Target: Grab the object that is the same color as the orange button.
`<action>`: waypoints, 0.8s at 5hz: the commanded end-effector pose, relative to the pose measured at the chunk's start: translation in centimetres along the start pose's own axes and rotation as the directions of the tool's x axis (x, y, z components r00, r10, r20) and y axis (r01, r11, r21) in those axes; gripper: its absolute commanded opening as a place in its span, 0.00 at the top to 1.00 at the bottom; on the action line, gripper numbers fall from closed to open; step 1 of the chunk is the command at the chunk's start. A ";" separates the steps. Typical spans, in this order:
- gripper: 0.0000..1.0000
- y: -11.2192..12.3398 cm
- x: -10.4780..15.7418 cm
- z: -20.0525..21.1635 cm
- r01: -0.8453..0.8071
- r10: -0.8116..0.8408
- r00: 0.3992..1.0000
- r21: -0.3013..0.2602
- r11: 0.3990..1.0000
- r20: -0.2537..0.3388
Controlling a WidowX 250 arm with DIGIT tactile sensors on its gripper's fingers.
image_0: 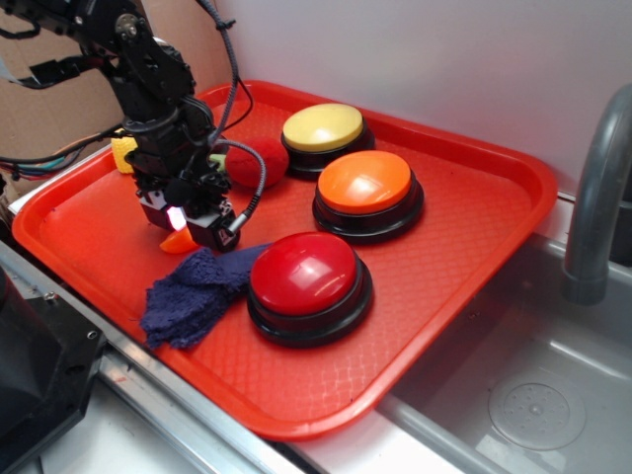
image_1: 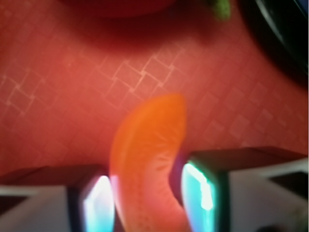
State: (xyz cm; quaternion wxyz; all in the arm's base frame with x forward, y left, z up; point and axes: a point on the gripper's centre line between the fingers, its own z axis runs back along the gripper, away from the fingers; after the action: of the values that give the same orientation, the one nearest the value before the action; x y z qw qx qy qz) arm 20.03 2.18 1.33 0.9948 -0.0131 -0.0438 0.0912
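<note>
The small glossy orange crescent slice [image_1: 149, 145] lies on the red tray [image_0: 464, 188] at its left side. It shows in the exterior view [image_0: 178, 242] as an orange tip under the fingers. My gripper [image_0: 186, 225] is down at tray level, and in the wrist view [image_1: 147, 203] both lit pads press against the slice's sides, so it is shut on it. The orange button [image_0: 364, 183], a large dome on a black base, stands at the tray's middle back, apart from the gripper.
A red-domed button [image_0: 304, 275] stands right of the gripper, and a yellow-domed button [image_0: 323, 127] at the back. A dark blue cloth [image_0: 193, 291] lies just in front of the gripper. A red plush strawberry [image_0: 259, 163] and yellow corn [image_0: 122, 153] sit behind it. A sink and faucet [image_0: 592, 197] are at the right.
</note>
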 end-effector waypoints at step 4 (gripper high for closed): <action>1.00 -0.2 0.6 7.8 -0.116 0.116 0.993 0.000 0.993 0.039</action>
State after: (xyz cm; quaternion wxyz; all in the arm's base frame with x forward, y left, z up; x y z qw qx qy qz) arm 19.19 1.90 8.19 0.9888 -0.0137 -0.0389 0.1432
